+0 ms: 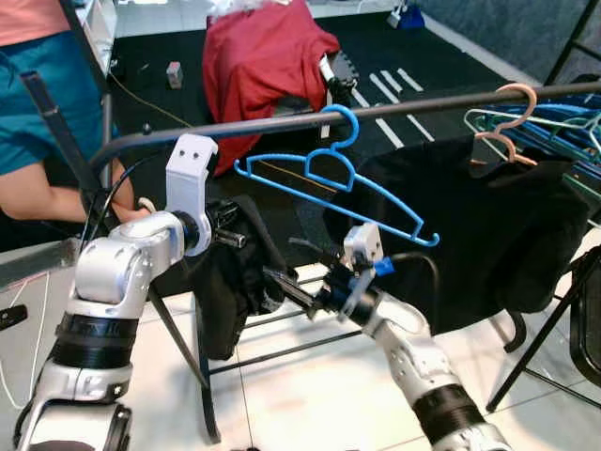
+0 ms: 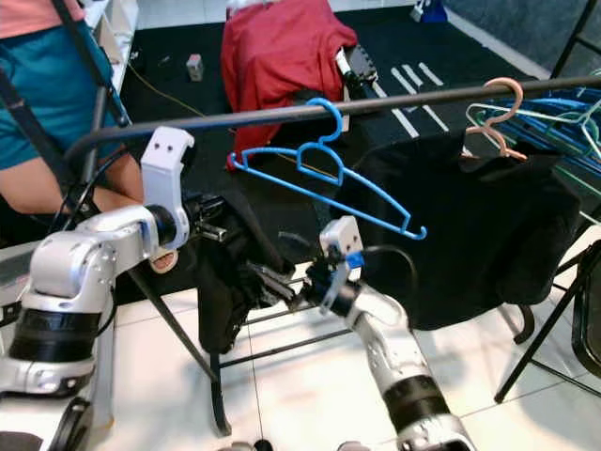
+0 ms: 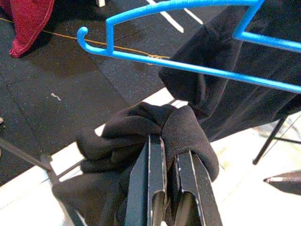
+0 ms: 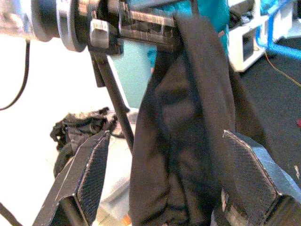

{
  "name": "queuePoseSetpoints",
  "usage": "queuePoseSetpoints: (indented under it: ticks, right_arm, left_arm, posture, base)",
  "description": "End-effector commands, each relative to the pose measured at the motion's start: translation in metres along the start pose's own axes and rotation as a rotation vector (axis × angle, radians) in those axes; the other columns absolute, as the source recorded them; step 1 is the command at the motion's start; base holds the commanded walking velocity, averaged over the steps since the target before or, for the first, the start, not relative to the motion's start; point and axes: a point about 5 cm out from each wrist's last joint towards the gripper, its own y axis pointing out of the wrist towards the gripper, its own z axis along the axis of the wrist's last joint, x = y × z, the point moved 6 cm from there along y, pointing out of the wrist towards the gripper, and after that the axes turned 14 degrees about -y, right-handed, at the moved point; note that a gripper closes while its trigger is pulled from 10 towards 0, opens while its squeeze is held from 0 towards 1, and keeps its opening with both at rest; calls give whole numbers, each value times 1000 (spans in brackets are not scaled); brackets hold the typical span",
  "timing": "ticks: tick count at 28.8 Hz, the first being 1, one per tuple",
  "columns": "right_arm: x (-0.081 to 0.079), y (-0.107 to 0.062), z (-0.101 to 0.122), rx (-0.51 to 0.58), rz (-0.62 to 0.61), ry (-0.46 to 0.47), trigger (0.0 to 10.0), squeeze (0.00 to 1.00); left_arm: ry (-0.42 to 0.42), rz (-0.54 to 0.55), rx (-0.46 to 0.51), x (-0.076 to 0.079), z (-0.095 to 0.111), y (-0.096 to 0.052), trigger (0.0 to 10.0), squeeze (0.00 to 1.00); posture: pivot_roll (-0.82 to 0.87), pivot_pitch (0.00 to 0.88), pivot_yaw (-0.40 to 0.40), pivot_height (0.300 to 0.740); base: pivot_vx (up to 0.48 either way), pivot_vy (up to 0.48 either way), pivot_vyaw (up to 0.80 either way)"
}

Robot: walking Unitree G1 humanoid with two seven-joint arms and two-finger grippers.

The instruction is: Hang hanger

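With the left gripper [image 3: 171, 181] clamped on the black garment [image 1: 230, 282] and the right gripper [image 4: 164, 188] spread wide around it, a tug could knock the blue hanger [image 1: 343, 178] off the rail [image 1: 282, 122].

A red cloth [image 1: 263, 58] lies heaped on the dark mat [image 1: 188, 94] at its far side. A person's teal shorts show at the far-left corner.

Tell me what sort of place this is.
Probably a home laundry or clothes-drying corner: a rail carrying a blue hanger and black garments, tiled floor, dark mat.
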Motion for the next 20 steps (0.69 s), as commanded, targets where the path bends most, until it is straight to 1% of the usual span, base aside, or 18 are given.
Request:
queuePoseSetpoints:
  ticks: [1, 2, 3, 5, 6, 7, 8, 9, 10, 11, 12, 13, 15, 18, 20]
  right_arm:
    - [9, -3, -12, -53, -62, -105, 10000, 0]
    - [9, -3, -12, -53, -62, -105, 10000, 0]
    - [12, -4, -15, -66, -84, -156, 10000, 0]
    - [12, -4, -15, -66, -84, -156, 10000, 0]
    - [15, -5, -20, -85, -88, -176, 10000, 0]
    - [15, -5, -20, -85, -88, -176, 10000, 0]
    - [16, -5, -25, -109, -82, -189, 10000, 0]
    - [17, -6, -27, -124, -71, -186, 10000, 0]
    - [19, -6, -28, -141, -65, -204, 10000, 0]
    - [19, -6, -28, -141, -65, -204, 10000, 0]
    - [23, -4, -26, -143, -63, -220, 10000, 0]
    - [23, -4, -26, -143, -63, -220, 10000, 0]
    - [27, 3, -17, -128, -42, -228, 10000, 0]
    - [26, 5, -15, -127, -25, -226, 10000, 0]
    - [25, 8, -18, -140, 6, -217, 10000, 0]
  left_arm:
    - [7, -47, 106, 14, 32, -6, 10000, 0]
    - [7, -47, 106, 14, 32, -6, 10000, 0]
    - [6, -67, 105, 19, 32, -7, 10000, 0]
    - [6, -67, 105, 19, 32, -7, 10000, 0]
    - [-7, -94, 104, 27, 33, -8, 10000, 0]
    - [-7, -94, 104, 27, 33, -8, 10000, 0]
    - [-21, -140, 97, 37, 34, -10, 10000, 0]
    - [-31, -172, 92, 44, 36, -11, 10000, 0]
    - [-30, -210, 83, 52, 36, -14, 10000, 0]
    - [-30, -210, 83, 52, 36, -14, 10000, 0]
    - [-17, -251, 71, 60, 35, -17, 10000, 0]
    - [-17, -251, 71, 60, 35, -17, 10000, 0]
    - [4, -294, 47, 70, 29, -22, 10000, 0]
    - [-4, -307, 38, 73, 26, -23, 10000, 0]
    - [-22, -336, 20, 80, 22, -25, 10000, 0]
  posture:
    - [-75, 132, -6, 740]
    - [-75, 132, -6, 740]
    - [-75, 132, -6, 740]
    - [-75, 132, -6, 740]
    - [-72, 130, -11, 740]
    - [-72, 130, -11, 740]
    - [-75, 125, -14, 740]
    - [-75, 125, -14, 740]
    - [-75, 122, -26, 740]
    - [-75, 122, -26, 740]
    - [-72, 123, -35, 740]
    - [-72, 123, -35, 740]
    - [-68, 125, -48, 740]
    - [-66, 122, -50, 740]
    - [-63, 120, -55, 740]
  base:
    - [0, 0, 0]
    - [0, 0, 0]
    - [0, 0, 0]
    - [0, 0, 0]
    - [0, 0, 0]
    - [0, 0, 0]
    - [0, 0, 0]
    - [0, 0, 0]
    - [0, 0, 0]
    - [0, 0, 0]
    - [0, 0, 0]
    - [0, 0, 0]
    - [0, 0, 0]
    - [0, 0, 0]
    - [0, 0, 0]
